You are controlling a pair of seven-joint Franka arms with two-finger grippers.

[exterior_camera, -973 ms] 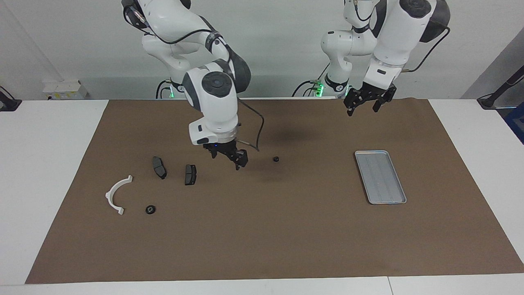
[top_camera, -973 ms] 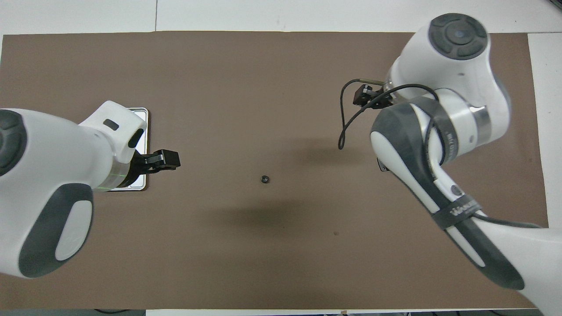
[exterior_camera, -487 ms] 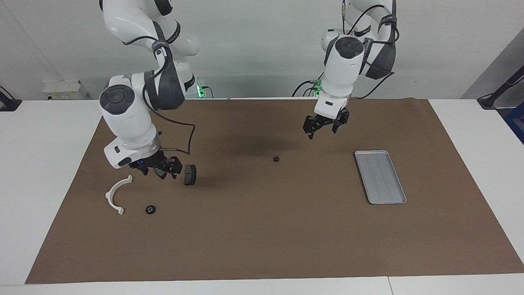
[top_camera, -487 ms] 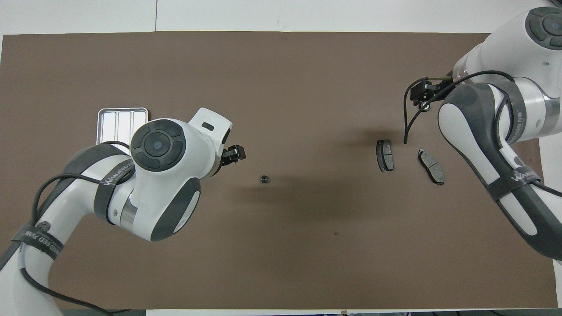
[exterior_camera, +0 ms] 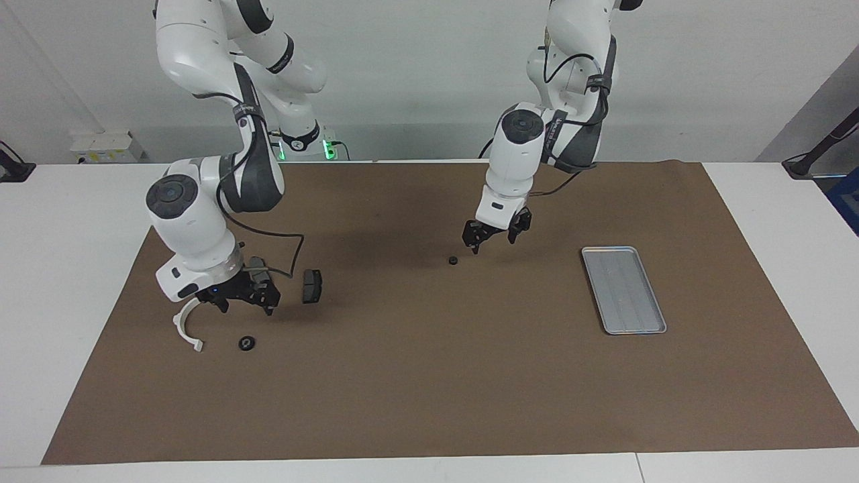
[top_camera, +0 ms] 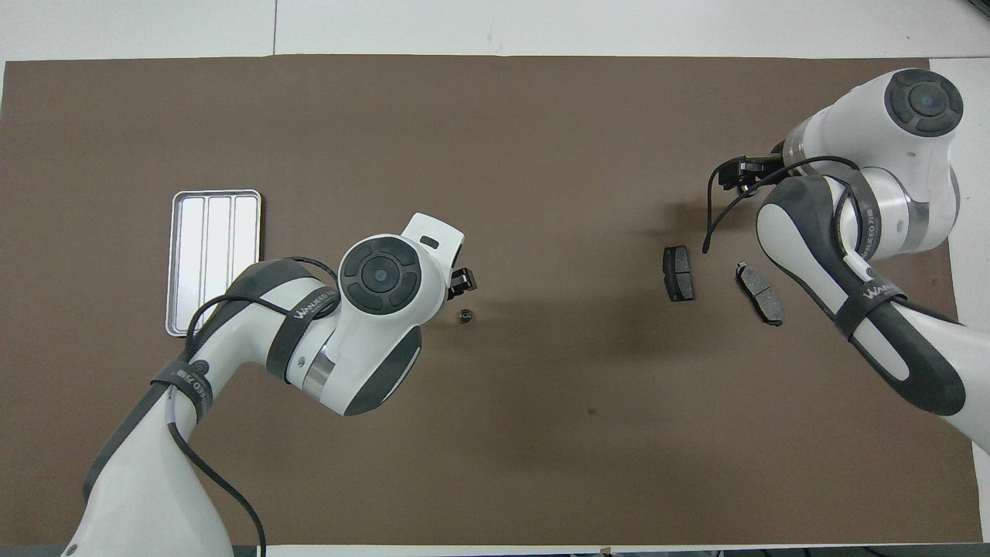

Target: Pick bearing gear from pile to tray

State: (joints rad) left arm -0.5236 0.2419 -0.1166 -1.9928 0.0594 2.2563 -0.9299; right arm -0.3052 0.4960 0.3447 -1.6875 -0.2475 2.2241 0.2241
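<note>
While hands hover, tray [exterior_camera: 623, 289] runs robot-ward lengthwise.

This place looks like a robotics lab. Two white arms stand at a white table [exterior_camera: 80, 221] that carries a brown mat [exterior_camera: 429, 376]. The wall [exterior_camera: 416, 67] is plain grey, with cables and a socket strip [exterior_camera: 106, 147] beside it.

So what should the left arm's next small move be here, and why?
Probably shift slightly sideways and lower: the left gripper hangs open just above and beside the small black round piece, not yet around it. The tray holds nothing; the right gripper hovers over the pile.
</note>
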